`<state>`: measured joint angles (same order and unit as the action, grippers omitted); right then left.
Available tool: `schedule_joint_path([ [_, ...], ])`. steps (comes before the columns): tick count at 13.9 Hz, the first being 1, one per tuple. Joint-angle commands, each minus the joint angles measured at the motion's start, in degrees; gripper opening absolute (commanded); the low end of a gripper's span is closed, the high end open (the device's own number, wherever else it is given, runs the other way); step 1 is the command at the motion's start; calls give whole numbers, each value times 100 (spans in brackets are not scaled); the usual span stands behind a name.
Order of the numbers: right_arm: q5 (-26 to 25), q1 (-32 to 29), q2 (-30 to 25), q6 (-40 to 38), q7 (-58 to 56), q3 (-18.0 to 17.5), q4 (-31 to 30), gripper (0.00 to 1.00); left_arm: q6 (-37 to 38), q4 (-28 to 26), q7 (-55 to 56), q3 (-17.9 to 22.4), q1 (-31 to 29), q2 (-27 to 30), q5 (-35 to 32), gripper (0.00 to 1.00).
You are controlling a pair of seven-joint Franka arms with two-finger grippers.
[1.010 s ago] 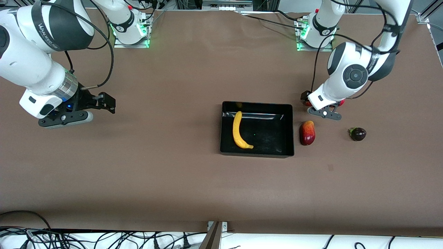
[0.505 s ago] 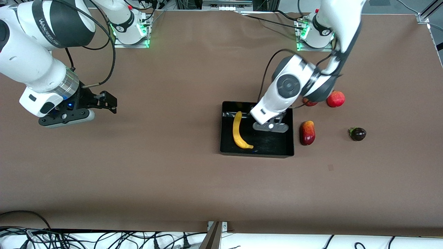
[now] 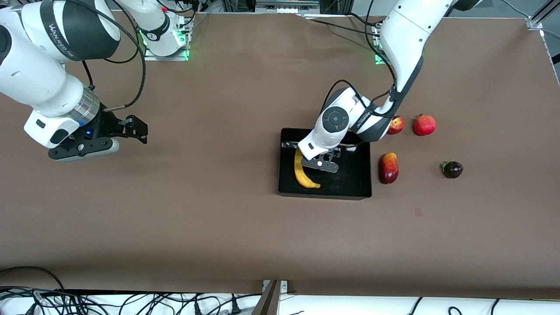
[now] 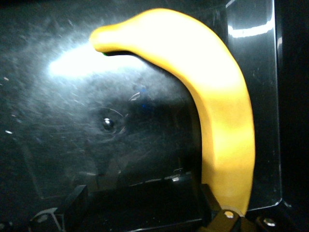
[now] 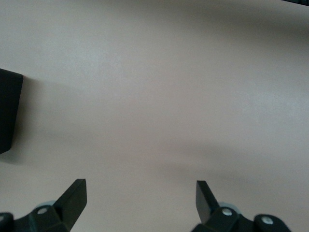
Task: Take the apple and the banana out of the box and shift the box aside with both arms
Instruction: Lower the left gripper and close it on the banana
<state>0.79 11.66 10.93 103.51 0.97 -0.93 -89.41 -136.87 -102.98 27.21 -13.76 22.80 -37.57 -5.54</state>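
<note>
My right end effector [image 3: 131, 131] waits wide open and empty over bare brown table [image 3: 218, 227]. My left end effector [image 3: 321, 164], open and empty, hangs low in the shallow black plastic box [image 3: 324, 192] beside the long curved yellow banana [image 3: 301, 168]; the small streaked red apple [image 3: 396, 125] sits outside. Risk, in my judgement: one finger lands on the banana and skids it away.

You see two white arms [image 3: 402, 35] with black bands, looping black cables, black two-finger grippers, green-lit bases.

Brown-covered table [image 3: 218, 227] under even indoor light.
Black cables [image 3: 109, 302] tangle along the white strip at its near edge (metal framing [image 3: 284, 6] stands by the bases).
</note>
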Motion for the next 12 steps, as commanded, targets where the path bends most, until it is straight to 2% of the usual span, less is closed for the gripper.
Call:
schedule_joint_path([
  [1, -43, 21, 67, -15, -44, 22, 117, 100, -103, -214, -32, -66, -21, 188, -123, 100],
  [6, -43, 21, 58, -15, -18, 22, 117, 100, -251, -161, -138, -162, -91, 303, 17, 100],
  [9, -43, 21, 67, -15, -18, 22, 117, 100, -803, -152, -50, -162, -83, 250, 990, 100],
  [12, -43, 29, 67, -15, -18, 22, 117, 100, -1165, -100, 441, -154, -4, 49, 976, 100],
])
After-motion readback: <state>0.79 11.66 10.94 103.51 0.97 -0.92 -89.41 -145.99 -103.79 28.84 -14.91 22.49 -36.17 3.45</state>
